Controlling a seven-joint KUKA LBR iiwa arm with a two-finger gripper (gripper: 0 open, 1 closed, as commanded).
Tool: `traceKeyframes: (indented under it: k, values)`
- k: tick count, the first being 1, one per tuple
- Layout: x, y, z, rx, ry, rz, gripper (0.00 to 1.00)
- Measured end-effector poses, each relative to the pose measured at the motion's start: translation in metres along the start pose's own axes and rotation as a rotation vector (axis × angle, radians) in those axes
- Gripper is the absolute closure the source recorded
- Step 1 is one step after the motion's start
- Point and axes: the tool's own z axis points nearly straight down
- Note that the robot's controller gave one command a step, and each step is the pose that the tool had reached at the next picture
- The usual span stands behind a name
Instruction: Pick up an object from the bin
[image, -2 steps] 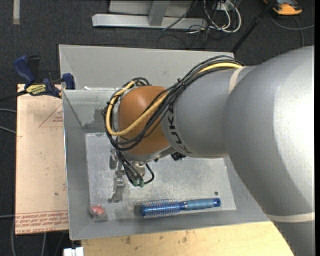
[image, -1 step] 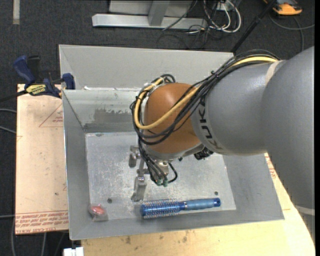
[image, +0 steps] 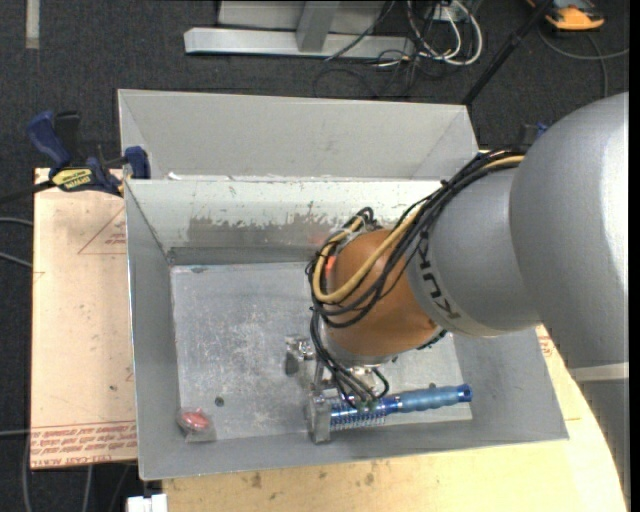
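1. Blue marks the likely target: a blue-handled brush (image: 425, 400) lies along the near wall of the grey metal bin (image: 230, 320). Its bristled head points toward the bin's middle, and the gripper (image: 320, 408) stands low at that bristled end.
2. Whether the gripper is open or closed I cannot tell, because the arm's orange cover (image: 375, 300) and its cables hide most of it.
3. I judge the step in hand to be the grasp on the brush. To do it well, the gripper closes across the brush's narrow width, not along its length.
4. The brush sits close to the wall, so the likely trouble is one side of the gripper jamming against the metal. A little room on the wall side helps.
5. A grip at the head end leaves the long handle free to tip, so a straight, gentle lift suits best.
6. A small pinkish thing (image: 195, 422) lies well apart in the near corner on the view's left and needs no care.
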Motion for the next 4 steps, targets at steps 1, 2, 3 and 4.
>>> traceKeyframes:
  k: [1,2,3,4]
  values:
    - [-0.001,-0.044,-0.122,0.003,-0.013,-0.098,0.0]
    - [0.012,-0.053,-0.007,0.0,-0.014,-0.182,0.0]
    - [0.014,-0.053,-0.008,0.0,-0.003,-0.181,1.0]
    - [-0.016,-0.054,-0.141,0.002,-0.014,-0.198,1.0]
